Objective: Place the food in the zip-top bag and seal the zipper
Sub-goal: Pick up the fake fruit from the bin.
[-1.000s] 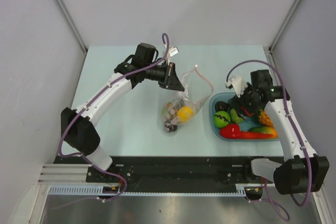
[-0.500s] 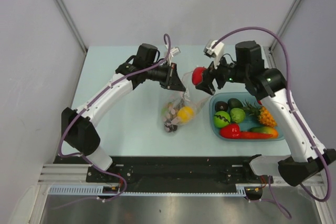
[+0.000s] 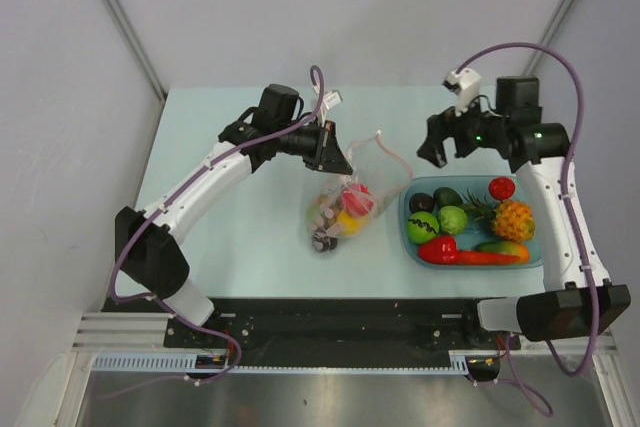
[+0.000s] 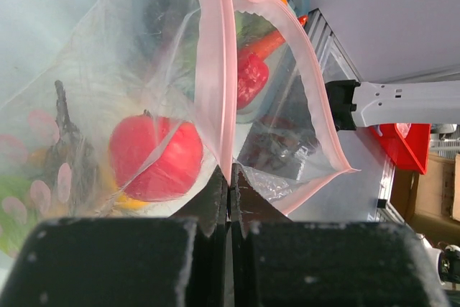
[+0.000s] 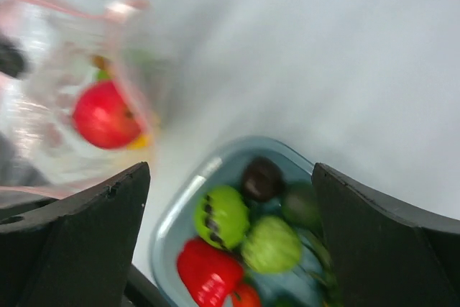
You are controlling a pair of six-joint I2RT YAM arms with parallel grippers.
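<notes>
My left gripper (image 3: 333, 155) is clamped on the zipper (image 4: 215, 70), lifting one side of the mouth so the zip-top bag (image 3: 345, 209) hangs open at mid-table. A red fruit (image 4: 154, 156) lies inside on the yellow and brown pieces. I judge that this pinch should hold firm and high, so the mouth gapes toward the right.

My right gripper (image 3: 436, 150) hovers between bag and tray (image 5: 171, 205), its claw wide apart and empty. To load well, I would drop onto a round piece such as the green fruit (image 3: 423, 227) and carry it over the pink lip. I would let go only once it is inside.

I can read no brand or writing. The bag's pink print is only blotches.
</notes>
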